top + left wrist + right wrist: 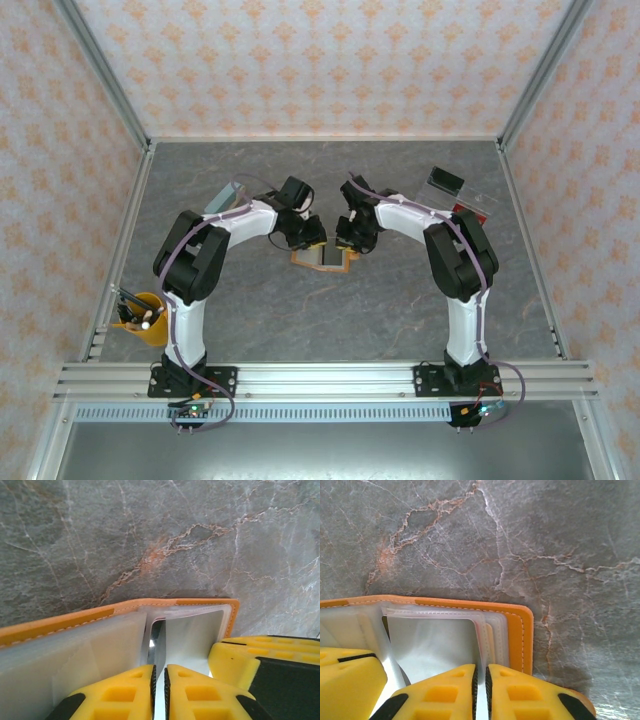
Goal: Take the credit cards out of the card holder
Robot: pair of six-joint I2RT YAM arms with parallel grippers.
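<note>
Position: card holder (322, 258) lies open at frame centre in the top view, on the grey marbled table (300, 320), between both claws. Left gripper (159, 674): jaws drawn to a hairline slit, pinching what looks like one clear pocket leaf near the spine. Right gripper (481, 674): same, nipped on a leaf by the orange right-hand cover. Pinkish edge (481, 629) among those leaves may be one of the credit cards; I can't confirm. Risks as I read them: a pull lifts the whole holder, since neither claw pins the cover; the thin plastic slips or tears; the yellow fingers, just beside each other, collide; a pinch across the pocket clamps the card inside.
</note>
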